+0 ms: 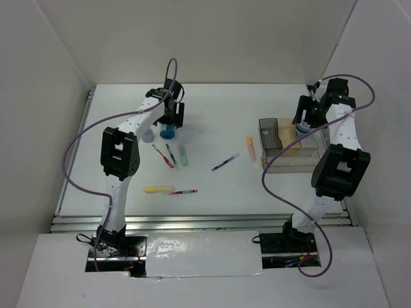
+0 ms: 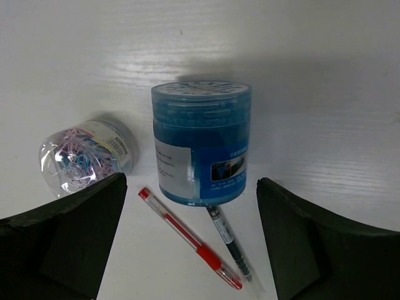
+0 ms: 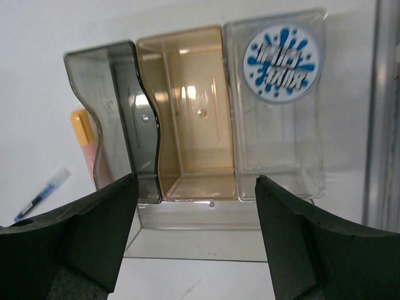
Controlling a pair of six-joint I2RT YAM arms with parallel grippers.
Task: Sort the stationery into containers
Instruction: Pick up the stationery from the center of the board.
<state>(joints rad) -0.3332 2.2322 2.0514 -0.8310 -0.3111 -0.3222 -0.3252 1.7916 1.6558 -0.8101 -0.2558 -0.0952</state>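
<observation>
My left gripper [image 1: 171,119] [image 2: 190,250] is open and empty, with a blue round jar [image 2: 201,150] [image 1: 168,133] lying on its side just beyond its fingers. A clear jar of coloured paper clips [image 2: 81,156] lies to the jar's left. A red pen [image 2: 187,236] and a dark pen [image 2: 230,240] lie between the fingers. My right gripper [image 1: 304,120] [image 3: 197,244] is open and empty over the container [image 1: 282,160]. Its grey [image 3: 125,119] and amber [image 3: 187,112] compartments are empty. A round blue-and-white item [image 3: 281,62] sits in the clear compartment.
A green highlighter [image 1: 183,154], blue pen [image 1: 225,163], yellow highlighter [image 1: 158,189] and another red pen [image 1: 183,191] lie mid-table. An orange highlighter [image 1: 250,148] [image 3: 84,134] lies beside the container's left wall. White walls enclose the table.
</observation>
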